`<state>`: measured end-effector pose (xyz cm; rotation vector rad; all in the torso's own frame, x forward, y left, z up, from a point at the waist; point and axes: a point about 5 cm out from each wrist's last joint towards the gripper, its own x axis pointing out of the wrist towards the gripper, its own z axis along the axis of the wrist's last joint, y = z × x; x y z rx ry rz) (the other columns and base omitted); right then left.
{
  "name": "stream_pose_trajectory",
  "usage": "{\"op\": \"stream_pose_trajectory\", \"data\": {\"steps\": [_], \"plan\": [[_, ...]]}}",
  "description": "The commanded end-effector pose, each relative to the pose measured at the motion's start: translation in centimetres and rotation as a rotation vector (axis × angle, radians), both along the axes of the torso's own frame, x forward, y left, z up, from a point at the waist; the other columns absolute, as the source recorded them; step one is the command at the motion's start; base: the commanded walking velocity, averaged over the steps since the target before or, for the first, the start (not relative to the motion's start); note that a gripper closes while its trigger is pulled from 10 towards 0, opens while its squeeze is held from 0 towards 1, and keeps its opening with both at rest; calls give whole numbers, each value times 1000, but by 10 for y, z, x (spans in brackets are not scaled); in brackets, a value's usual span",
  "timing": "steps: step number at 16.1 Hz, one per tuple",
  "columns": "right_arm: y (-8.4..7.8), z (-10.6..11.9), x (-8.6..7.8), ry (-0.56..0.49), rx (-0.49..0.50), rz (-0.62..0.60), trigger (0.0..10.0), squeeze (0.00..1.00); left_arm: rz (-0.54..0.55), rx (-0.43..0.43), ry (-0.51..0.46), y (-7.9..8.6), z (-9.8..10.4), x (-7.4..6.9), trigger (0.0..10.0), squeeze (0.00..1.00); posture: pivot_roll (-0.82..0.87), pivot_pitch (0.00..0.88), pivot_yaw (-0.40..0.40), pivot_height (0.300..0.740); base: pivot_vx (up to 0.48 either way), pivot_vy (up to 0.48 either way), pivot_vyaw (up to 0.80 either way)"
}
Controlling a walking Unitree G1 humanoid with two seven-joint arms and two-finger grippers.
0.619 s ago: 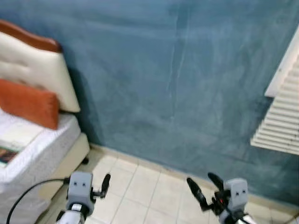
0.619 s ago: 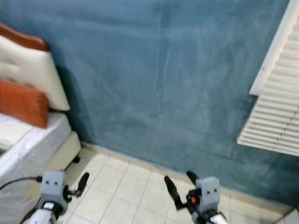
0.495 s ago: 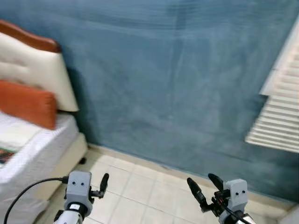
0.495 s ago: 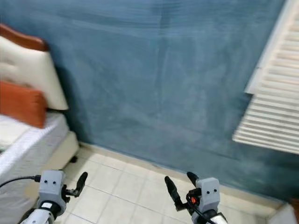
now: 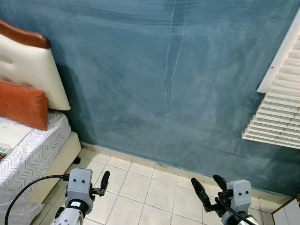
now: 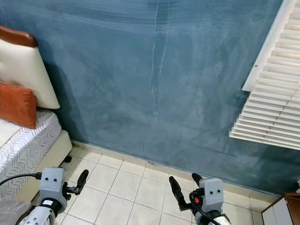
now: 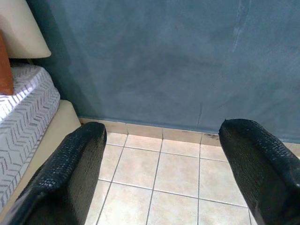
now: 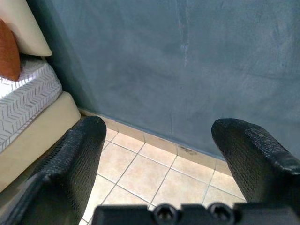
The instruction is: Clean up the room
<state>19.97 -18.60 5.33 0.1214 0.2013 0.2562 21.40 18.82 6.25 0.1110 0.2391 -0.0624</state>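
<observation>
- Left tool [image 5: 104, 181]: raised low in the head view, above the floor [image 5: 140, 187], beside the long side of the bed [image 5: 33, 154]. In the left wrist view its two black fingers [image 7: 70, 173] stand wide apart with bare floor between them. It has hold of nothing.
- Right tool [image 5: 208, 187]: raised low on the robot's right, above the floor and just in front of the wall base. In the right wrist view its fingers [image 8: 75, 164] are spread wide. It has hold of nothing.
- Wall [image 5: 164, 79]: blue-green, with pale vertical streaks near the middle. It runs across the whole head view, directly ahead of both tools.
- Floor: pale square tiles with a light skirting strip along the wall base.
- Bed: on the robot's left, with its head end toward the wall. It has a white cover with a grey zigzag pattern over a beige base.
- Headboard [image 5: 28, 65]: cream, padded, with a brown top edge. It stands upright at the head of the bed.
- Pillow [image 5: 21, 105]: orange, leaning against the headboard and resting on the bed.
- Shutter [image 5: 276, 108]: white, slatted, on the robot's right, set at an angle in front of the wall.
- Cable [image 5: 28, 192]: black, curving from the left tool's body toward the bed side.
- Cabinet [image 5: 288, 215]: a white corner with a brown edge, at the lower right of the head view.
- No loose item for tidying can be made out on the visible floor.
</observation>
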Motion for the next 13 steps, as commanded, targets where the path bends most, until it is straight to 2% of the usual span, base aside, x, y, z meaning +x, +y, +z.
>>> {"op": "stream_pose_trajectory", "data": {"steps": [1, 6, 8, 10, 11, 12, 13], "plan": [[-10, -3, 6, 15, -20, -57, 10000, 0, -44, 16, 34, -8, -7, 9, 10000, 0, -60, 0, -11, 740, 0, 0, 0], [-9, -6, 12, 34, -1, -49, 10000, 0, -27, 29, 42, -4, -9, 8, 10000, 0, -10, 0, -33, 740, 0, 0, 0], [-6, -6, 16, 39, 4, -29, 10000, 0, -5, 32, 66, -2, -13, -5, 10000, 0, 11, 0, -45, 740, 0, 0, 0], [-8, -10, 5, 59, 19, -52, 10000, 0, -32, 45, 102, -2, -18, -15, 10000, 0, -10, 22, -22, 740, 0, 0, 0], [-8, -11, 3, 63, 20, -59, 10000, 0, -37, 48, 109, -2, -19, -15, 10000, 0, -10, 22, -22, 740, 0, 0, 0], [-12, -15, -11, 77, 44, -125, 10000, 0, -80, 61, 118, -1, -17, -16, 10000, 0, -36, 36, 36, 740, 0, 0, 0], [-13, -16, -13, 80, 56, -160, 10000, 0, -113, 77, 117, 0, -12, -12, 10000, 0, -42, 41, 59, 740, 0, 0, 0]]}}
